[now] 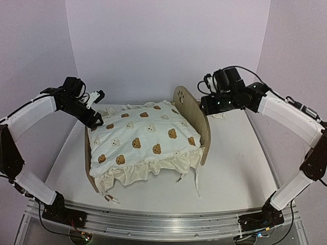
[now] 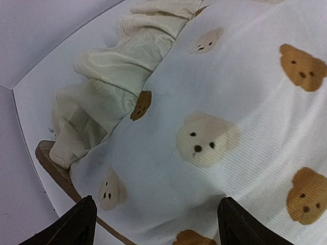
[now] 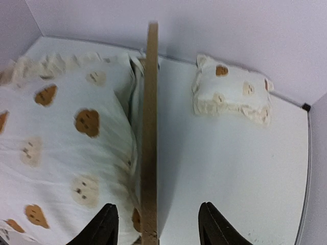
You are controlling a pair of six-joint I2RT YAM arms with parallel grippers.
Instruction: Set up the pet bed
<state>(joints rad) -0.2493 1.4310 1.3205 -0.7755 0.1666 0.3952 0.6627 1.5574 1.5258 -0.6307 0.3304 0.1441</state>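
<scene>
Item: pet bed [image 1: 203,133], light-wood frame, centre of table [image 1: 245,173], lengthwise L–R in top view. Headboard [image 1: 190,109] w/ paw cutout at R end, upright; lower footboard [image 1: 90,176] at L end. Base not visible, covered by bedding [image 1: 145,135]: cream, bear print, puffed up between the two boards, ruffle hanging over near side w/ ties trailing onto table. Pillow [image 3: 232,92]: small, same print, flat on table beyond headboard toward rear R corner, apart from frame. L arm: base at near L edge, upper link leaning outward, elbow high at far L, forearm angled in toward centre, wrist pitched down. Left gripper [image 1: 97,121] sits over rear L corner of bedding, just above or on fabric; contact can't be confirmed. L wrist cam: fingers [image 2: 82,222] wide apart, nothing between them but bear-print cloth below; footboard edge [image 2: 51,163] in lower L and ruffle in upper L of view. R arm: mirror pose, base at near R edge, elbow far R, forearm reaching in leftward, wrist pitched partway down. Right gripper [image 1: 207,104] at rear top of headboard. R wrist cam: fingers [image 3: 209,224] spread, headboard edge [image 3: 149,132] running between them, closer to L finger; no grip on it visible.
</scene>
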